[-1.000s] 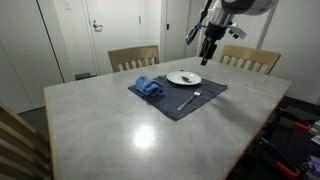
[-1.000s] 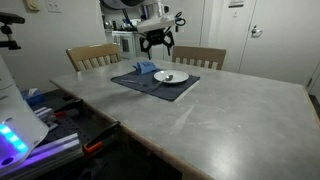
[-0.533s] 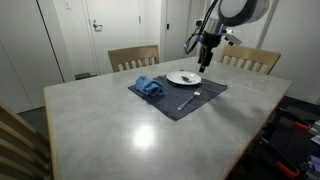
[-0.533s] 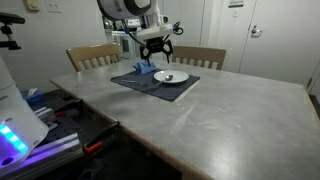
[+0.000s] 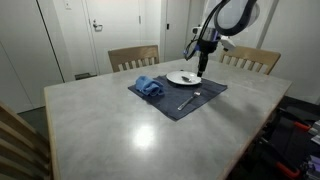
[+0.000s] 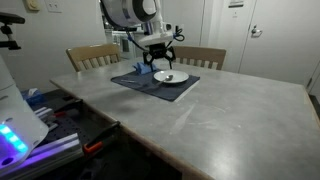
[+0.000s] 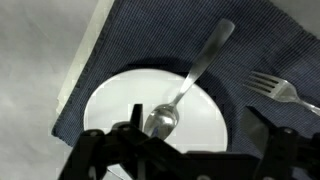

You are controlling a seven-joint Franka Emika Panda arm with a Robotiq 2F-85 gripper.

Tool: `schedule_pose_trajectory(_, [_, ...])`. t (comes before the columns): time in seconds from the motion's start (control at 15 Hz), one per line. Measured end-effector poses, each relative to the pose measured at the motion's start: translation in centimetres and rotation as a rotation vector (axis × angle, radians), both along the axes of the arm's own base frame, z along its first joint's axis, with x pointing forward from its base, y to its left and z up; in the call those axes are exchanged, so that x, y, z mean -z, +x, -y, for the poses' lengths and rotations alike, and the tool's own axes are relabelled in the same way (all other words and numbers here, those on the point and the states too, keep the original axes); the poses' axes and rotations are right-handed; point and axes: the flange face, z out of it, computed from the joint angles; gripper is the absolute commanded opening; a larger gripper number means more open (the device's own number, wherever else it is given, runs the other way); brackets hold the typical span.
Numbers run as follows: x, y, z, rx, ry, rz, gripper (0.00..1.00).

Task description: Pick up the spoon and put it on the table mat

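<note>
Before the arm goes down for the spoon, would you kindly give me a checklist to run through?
1. Tool open and holding nothing: ok.
2. Spoon in plain sight, its bowl on the plate and its handle reaching past the rim: ok.
3. Spoon bowl lying between the tool's fingers in the wrist view: ok.
4. Fork apart from the spoon: ok.
5. Bare table mat free beside the plate for the placing: ok.
6. Height left above the plate: ok.

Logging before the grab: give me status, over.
Gripper open, above the plate. Spoon on plate, handle out over mat, not gripped. Fork beside it, apart.
</note>
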Motion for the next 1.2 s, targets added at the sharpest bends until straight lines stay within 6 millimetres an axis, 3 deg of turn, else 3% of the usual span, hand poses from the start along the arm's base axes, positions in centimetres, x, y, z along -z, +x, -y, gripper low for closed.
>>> schedule_pose_trajectory(1.2, [4.6,3.8,-0.2,0.088,0.003,-0.056,1.0])
